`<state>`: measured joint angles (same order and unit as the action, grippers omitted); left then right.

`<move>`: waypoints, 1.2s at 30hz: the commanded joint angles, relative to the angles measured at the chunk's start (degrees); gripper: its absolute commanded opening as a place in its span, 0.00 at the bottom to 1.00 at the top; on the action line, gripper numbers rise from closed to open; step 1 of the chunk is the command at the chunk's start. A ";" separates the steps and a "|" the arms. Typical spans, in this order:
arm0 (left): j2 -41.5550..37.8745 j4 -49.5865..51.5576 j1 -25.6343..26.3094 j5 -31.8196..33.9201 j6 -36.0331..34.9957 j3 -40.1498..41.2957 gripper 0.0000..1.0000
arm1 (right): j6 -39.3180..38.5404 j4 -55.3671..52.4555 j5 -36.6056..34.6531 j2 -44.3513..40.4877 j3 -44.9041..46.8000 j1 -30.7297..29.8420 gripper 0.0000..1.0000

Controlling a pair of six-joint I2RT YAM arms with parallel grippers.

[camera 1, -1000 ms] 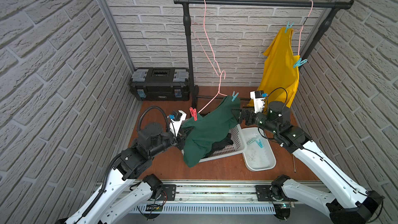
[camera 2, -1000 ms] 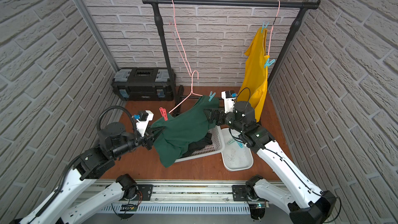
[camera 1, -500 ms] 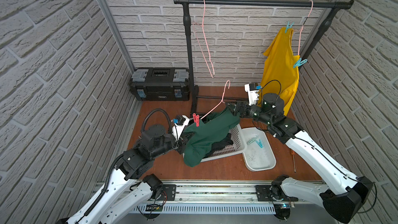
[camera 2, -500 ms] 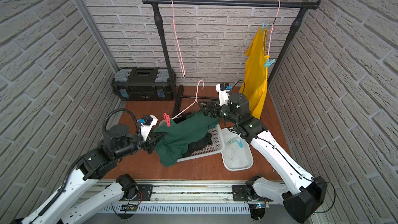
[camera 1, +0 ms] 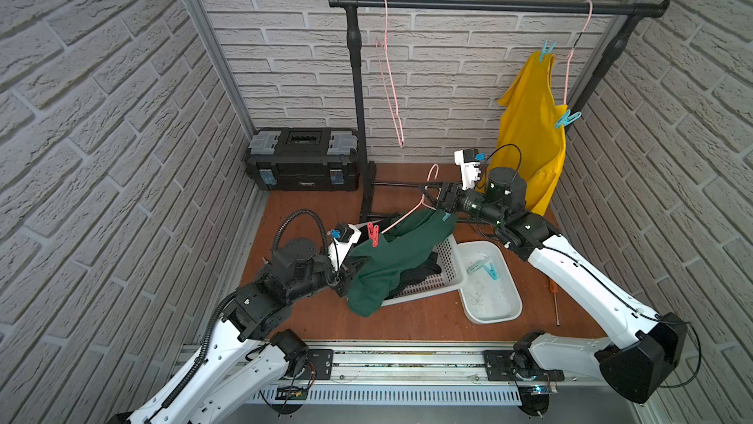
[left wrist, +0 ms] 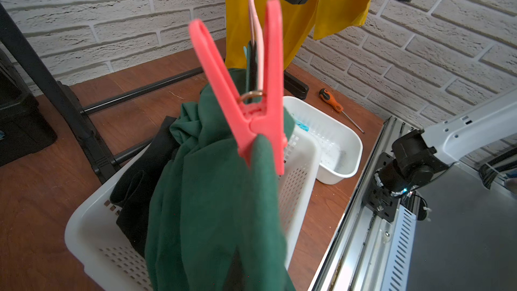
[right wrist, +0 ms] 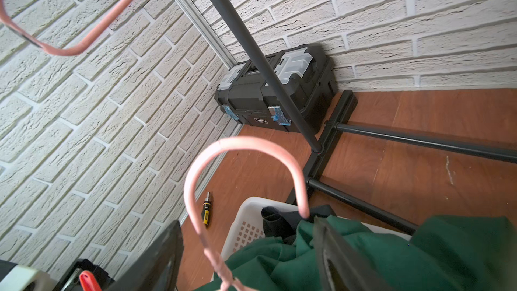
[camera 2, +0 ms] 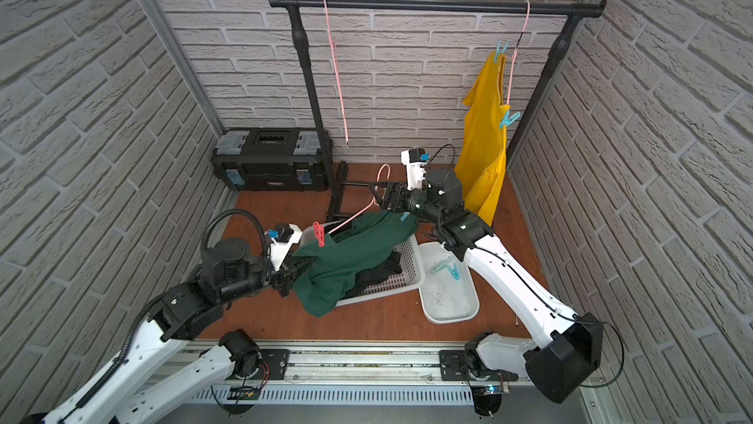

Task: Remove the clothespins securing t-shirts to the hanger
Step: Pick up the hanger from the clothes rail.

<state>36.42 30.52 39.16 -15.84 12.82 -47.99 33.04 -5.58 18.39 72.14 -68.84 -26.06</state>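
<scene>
The left gripper point(camera 1: 353, 272) is closed tight on the edge of the green shirt point(camera 1: 399, 263), which hangs partly over the basket point(camera 1: 450, 275). In the basket lies the black shirt point(camera 1: 419, 273). The red pin point(left wrist: 251, 102) clamps the green shirt to the hanger point(camera 1: 407, 212) at the shoulder near the left gripper. A teal pin point(camera 1: 447, 217) holds the other shoulder, just beside the right gripper point(camera 1: 431, 197). That gripper's jaws stand apart, with the hanger's neck between them. Two teal pins point(camera 1: 485, 270) lie in the tray point(camera 1: 509, 308). Two more teal pins point(camera 1: 546, 51) hold the yellow shirt point(camera 1: 529, 124), which hangs from the rail point(camera 1: 489, 4).
</scene>
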 commanded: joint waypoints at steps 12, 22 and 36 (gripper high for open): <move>0.83 -4.84 -0.13 -2.18 1.13 0.76 0.00 | 1.04 6.94 6.46 0.23 1.34 0.05 0.37; 1.19 -6.02 -0.15 -2.93 2.70 0.34 0.00 | -0.18 6.62 5.34 -0.81 3.03 0.09 0.03; 3.89 3.00 -0.31 -2.84 3.27 -7.25 0.86 | -1.96 6.07 4.85 -2.01 4.72 0.07 0.03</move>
<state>39.72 32.29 39.16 -18.02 16.45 -52.97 31.83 -2.00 22.83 72.14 -64.64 -25.76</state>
